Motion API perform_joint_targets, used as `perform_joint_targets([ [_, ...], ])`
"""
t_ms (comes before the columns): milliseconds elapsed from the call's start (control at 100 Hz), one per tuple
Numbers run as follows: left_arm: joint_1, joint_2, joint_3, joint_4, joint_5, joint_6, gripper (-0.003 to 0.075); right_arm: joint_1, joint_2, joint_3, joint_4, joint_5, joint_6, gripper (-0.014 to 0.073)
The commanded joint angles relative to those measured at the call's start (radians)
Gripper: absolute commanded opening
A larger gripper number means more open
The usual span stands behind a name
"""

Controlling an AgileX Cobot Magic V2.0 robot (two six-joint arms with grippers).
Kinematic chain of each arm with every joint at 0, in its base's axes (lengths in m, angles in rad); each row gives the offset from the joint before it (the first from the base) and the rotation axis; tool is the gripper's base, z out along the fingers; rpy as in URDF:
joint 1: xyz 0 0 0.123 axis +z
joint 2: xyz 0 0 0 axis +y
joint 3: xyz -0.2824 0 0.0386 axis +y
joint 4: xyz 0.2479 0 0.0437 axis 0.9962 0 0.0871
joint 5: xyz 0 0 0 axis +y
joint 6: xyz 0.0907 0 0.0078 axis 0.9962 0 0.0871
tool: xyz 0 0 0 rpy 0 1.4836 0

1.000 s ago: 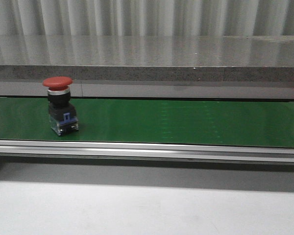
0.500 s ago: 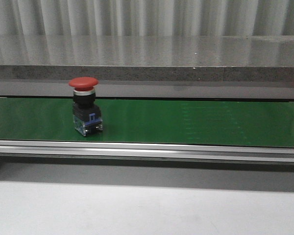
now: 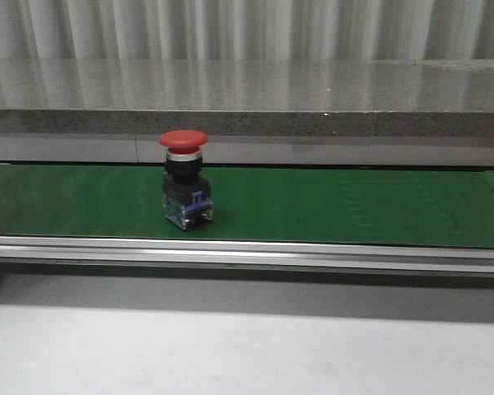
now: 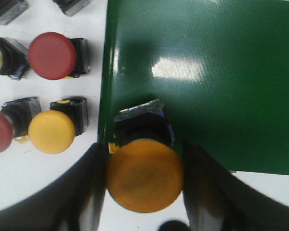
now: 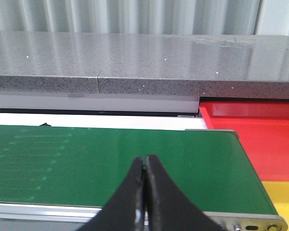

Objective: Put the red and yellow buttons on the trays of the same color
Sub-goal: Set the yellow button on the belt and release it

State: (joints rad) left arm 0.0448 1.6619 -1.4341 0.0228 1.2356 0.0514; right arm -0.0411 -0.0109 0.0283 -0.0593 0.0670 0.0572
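Ahead of me a green conveyor belt (image 3: 354,206) runs from nine o'clock to three o'clock; a metal rail (image 3: 313,251) edges it at six o'clock; a grey speckled ledge (image 3: 313,123) sits at twelve, corrugated wall (image 3: 230,29) behind.

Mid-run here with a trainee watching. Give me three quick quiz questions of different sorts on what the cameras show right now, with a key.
1. True or false: the right gripper is shut with nothing in it.
2. What colour is the button between the left gripper fingers? A red, B yellow, C green.
3. Fill in: the red button stands upright on the green ____.

Key: 1 true. 2 B. 3 belt. The red tray sits past the belt's end, the yellow tray beside it.
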Motion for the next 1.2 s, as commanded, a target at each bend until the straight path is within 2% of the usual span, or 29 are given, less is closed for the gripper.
perform_joint_targets([
  [0,-0.012,-0.012,-0.032,-0.005,-0.003,0.004,0.0158,-0.007,-0.015,-0.020,0.000,-0.081,-0.002,-0.0065],
  [70,-0.012,0.004,-0.032,-0.005,-0.003,0.006,0.0176,-0.007,-0.015,-0.020,0.000,-0.081,-0.002,-0.0065],
  [110,-0.012,0.008,-0.032,-0.005,-0.003,0.006,0.0214,-0.007,-0.015,-0.020,0.000,-0.081,-0.002,-0.0065],
  [260,-0.012,0.009,-0.032,-0.041,-0.024,0.024,0.0459,-0.007,-0.015,-0.020,0.000,-0.081,-0.002,-0.0065],
  [310,-0.012,0.003,-0.032,-0.056,-0.040,0.029,0.0506,-0.007,-0.015,-0.020,0.000,-0.081,-0.002,-0.0065],
  [560,-0.012,-0.104,-0.017,-0.095,-0.139,0.042,0.0507,-0.007,-0.015,-0.020,0.000,-0.081,-0.002,-0.0065],
  [630,-0.014,-0.167,0.014,-0.142,-0.204,0.089,0.0474,-0.007,-0.015,-0.020,0.000,-0.081,-0.002,-0.0065],
  [770,-0.039,-0.311,0.132,-0.170,-0.372,0.141,0.0349,-0.007,-0.015,-0.020,0.000,-0.081,-0.002,-0.0065],
  [1040,-0.149,-0.574,0.369,-0.156,-0.571,0.141,-0.0020,-0.007,-0.015,-0.020,0.000,-0.081,-0.002,-0.0065],
  [1190,-0.204,-0.697,0.488,-0.099,-0.636,0.141,-0.0020,-0.007,-0.015,-0.020,0.000,-0.081,-0.002,-0.0065],
])
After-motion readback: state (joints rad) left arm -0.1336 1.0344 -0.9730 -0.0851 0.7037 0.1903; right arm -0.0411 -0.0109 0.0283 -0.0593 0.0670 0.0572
